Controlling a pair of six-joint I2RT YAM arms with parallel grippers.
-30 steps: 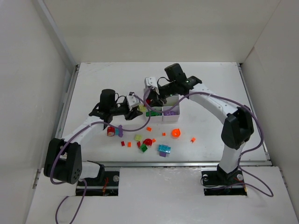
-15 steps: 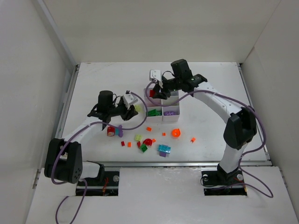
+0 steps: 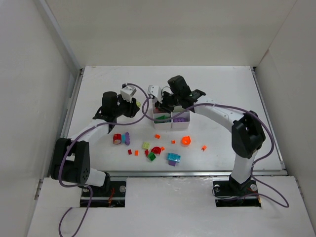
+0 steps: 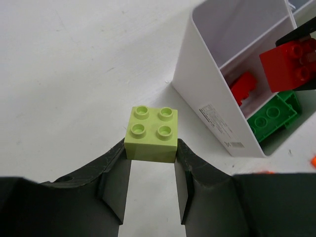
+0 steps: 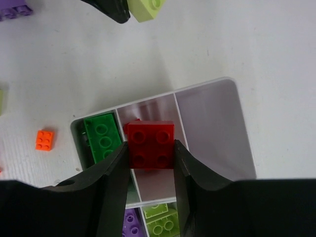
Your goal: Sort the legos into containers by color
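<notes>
Hovering over the white tray's (image 4: 197, 74) compartment that holds a red piece (image 4: 244, 86), the right gripper (image 5: 150, 150) clamps a red two-by-two brick (image 5: 150, 143) that likely needs only releasing, while the left gripper (image 4: 150, 155), pinching a yellow-green brick (image 4: 151, 131) just beside the tray's outer wall, must next reach its own compartment.

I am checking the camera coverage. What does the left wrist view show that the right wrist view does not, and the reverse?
Only the left wrist view: the label on the tray's outer wall. Only the right wrist view: purple bricks and yellow-green bricks in tray compartments. Both: the tray, the green brick inside it, and the red brick and the yellow-green brick, each held in jaws.
</notes>
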